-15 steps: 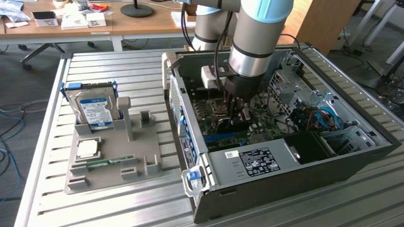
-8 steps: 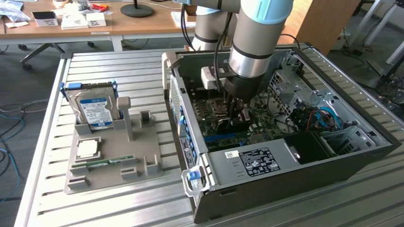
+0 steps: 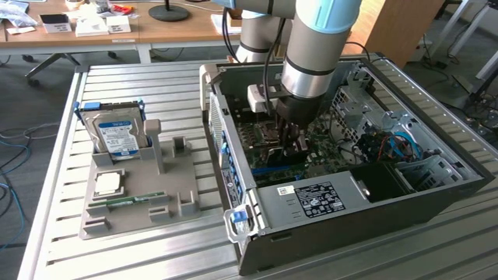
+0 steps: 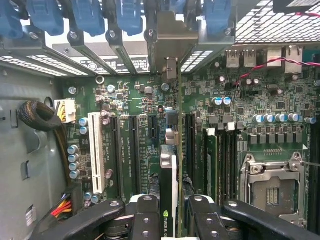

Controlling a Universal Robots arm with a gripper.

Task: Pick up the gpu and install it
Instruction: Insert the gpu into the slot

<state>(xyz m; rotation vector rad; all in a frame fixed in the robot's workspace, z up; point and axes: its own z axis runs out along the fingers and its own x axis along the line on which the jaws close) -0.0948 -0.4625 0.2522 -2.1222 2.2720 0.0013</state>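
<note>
Exterior view: a grey-and-light-blue robot arm (image 3: 311,52) reaches down into an open dark metal computer case (image 3: 435,198) lying on a slatted metal table (image 3: 155,87), its gripper (image 3: 292,146) low over the green motherboard (image 3: 327,149). On the exterior view's left, a grey plastic fixture (image 3: 140,204) holds an upright silver hard drive with a blue-white label (image 3: 116,135), a square silver processor (image 3: 107,183) and a narrow green memory stick (image 3: 128,200).

A robotics lab or test workshop, set inside an office-like room; an industrial arm (image 3: 311,52) stands over an open PC case (image 3: 350,169) at the centre right of the frame, on a slatted metal tabletop (image 3: 140,81); at the left a grey fixture (image 3: 136,198) holds loose parts, a hard drive (image 3: 116,137) among them; in the upper left a wooden desk (image 3: 93,32) carries papers and small boxes; cables (image 3: 16,157) trail across the grey carpet at the left edge; the wrist view shows a bare motherboard (image 4: 250,100) with slots and capacitors.
</note>
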